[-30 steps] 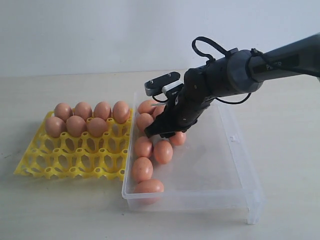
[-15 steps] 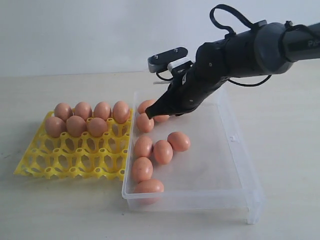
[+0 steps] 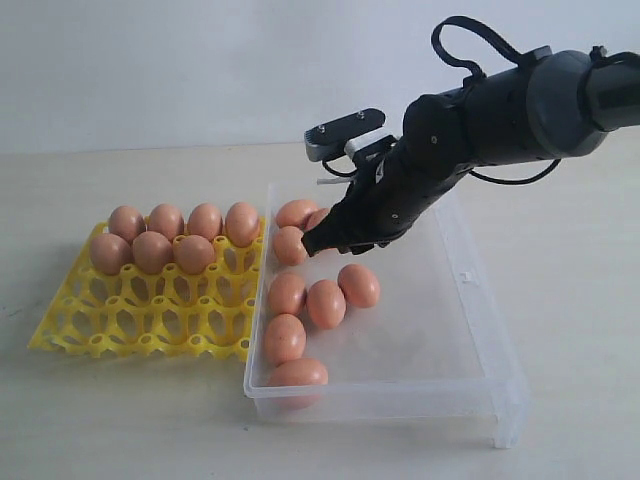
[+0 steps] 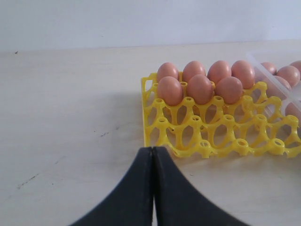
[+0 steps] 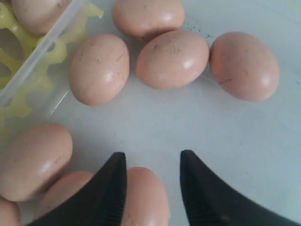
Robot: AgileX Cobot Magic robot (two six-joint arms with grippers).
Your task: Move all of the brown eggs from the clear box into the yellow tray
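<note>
So far, seven orange-brown oval eggs [image 3: 152, 250] sit in your bright yellow openwork tray [image 3: 150, 320]; roughly eight wait in the shallow clear plastic box [image 3: 420, 330]. Your right gripper [image 5: 151, 155] hovers jaws partly apart above the box; left gripper [image 4: 153, 149] closed, empty.

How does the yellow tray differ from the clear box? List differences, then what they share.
The yellow tray is opaque; the clear box is see-through. The tray is an openwork grid of cups; the box has a flat floor with low walls. The tray's brown eggs sit in rows; the box's eggs lie loose. Both hold eggs.
</note>
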